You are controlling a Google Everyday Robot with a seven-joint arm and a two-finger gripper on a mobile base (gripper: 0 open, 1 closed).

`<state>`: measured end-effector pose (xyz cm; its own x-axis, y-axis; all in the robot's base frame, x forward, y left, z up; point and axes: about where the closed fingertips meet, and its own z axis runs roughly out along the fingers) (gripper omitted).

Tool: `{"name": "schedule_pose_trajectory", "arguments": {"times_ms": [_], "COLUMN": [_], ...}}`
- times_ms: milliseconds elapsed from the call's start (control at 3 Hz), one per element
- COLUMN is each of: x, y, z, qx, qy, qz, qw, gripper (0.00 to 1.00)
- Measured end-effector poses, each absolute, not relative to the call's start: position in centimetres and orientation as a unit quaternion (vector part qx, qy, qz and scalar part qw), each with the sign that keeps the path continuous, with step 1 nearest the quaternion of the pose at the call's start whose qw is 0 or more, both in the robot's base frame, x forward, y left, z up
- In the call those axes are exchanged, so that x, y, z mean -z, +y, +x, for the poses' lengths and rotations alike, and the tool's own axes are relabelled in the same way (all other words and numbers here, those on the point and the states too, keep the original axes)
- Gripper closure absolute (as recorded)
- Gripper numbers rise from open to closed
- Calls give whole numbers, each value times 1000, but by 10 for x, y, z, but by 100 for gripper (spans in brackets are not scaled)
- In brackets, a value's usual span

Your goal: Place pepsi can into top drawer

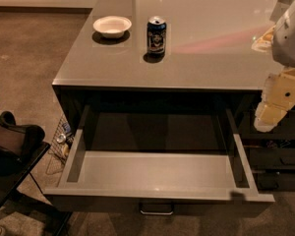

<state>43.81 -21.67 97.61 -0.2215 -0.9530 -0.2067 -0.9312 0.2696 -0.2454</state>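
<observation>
The pepsi can (156, 36), dark blue with a silver top, stands upright on the grey counter (211, 58), toward the back and left of centre. The top drawer (157, 192) is pulled wide open below the counter's front edge, and its inside shows nothing in it. Its small metal bar handle (156, 210) is at the front. My gripper (269, 118) hangs at the right edge of the view, off the counter's front right corner and above the drawer's right side. It is well to the right of the can and holds nothing that I can see.
A white bowl (112, 26) sits on the counter left of the can. A black chair (12, 141) stands on the floor at the left. A wire basket (61, 139) with small items sits by the counter's left side. Darker drawers (280, 156) are at the right.
</observation>
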Motion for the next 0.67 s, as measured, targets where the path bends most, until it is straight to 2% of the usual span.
{"name": "schedule_pose_trajectory", "arguments": {"times_ms": [333,667], "x": [-976,-971], "y": [-217,-219], "z": [438,448], "qx": [34,25], "qy": [781,783], "qz": [-603,-591], "qw": [159,192], "gripper": [0,0]}}
